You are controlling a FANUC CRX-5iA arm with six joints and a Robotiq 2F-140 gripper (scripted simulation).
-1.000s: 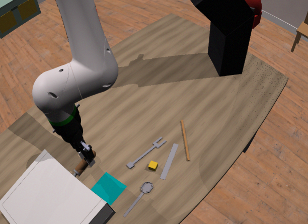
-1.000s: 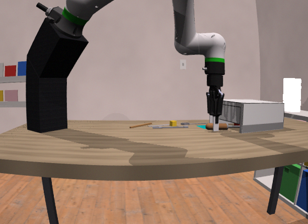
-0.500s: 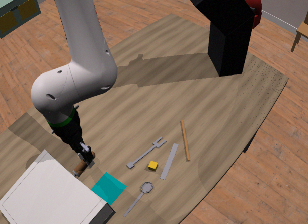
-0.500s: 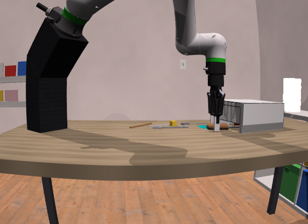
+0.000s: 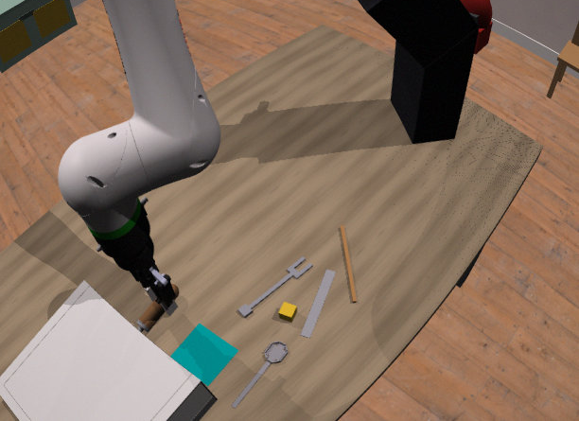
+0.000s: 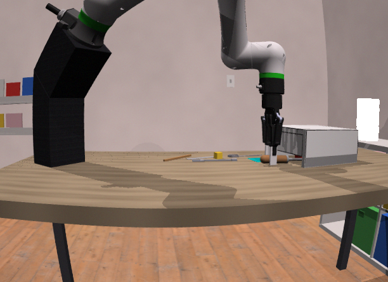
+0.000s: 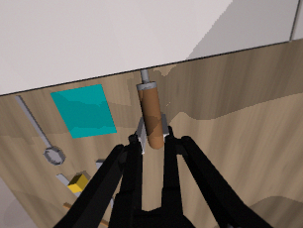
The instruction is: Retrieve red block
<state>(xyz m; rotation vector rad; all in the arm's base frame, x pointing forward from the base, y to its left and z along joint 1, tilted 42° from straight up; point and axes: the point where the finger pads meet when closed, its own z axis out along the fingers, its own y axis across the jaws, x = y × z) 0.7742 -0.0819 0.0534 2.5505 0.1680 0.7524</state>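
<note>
My gripper [image 5: 166, 299] [image 6: 272, 161] [image 7: 153, 122] is shut on the brown wooden handle [image 5: 152, 313] [image 6: 282, 159] [image 7: 150, 110] of a rod tool, low over the table. The tool's metal shaft [image 7: 145, 75] runs under the front edge of the white cabinet [image 5: 85, 359] [image 6: 329, 142] [image 7: 99, 35]. The teal square [image 5: 205, 352] [image 6: 253, 160] [image 7: 84, 109] lies on the table just beside the handle, by the cabinet's corner. A small red patch [image 6: 298, 156] shows in the gap under the cabinet in the exterior view; the red block is hidden in the other views.
A yellow cube [image 5: 288, 310] [image 6: 217, 154] [image 7: 79, 181], a grey fork tool [image 5: 276, 287], a flat grey bar [image 5: 318, 303], a wooden stick [image 5: 347, 262] and a ring-headed tool [image 5: 275, 353] lie right of the square. The black robot pedestal [image 5: 426, 80] stands at the far side.
</note>
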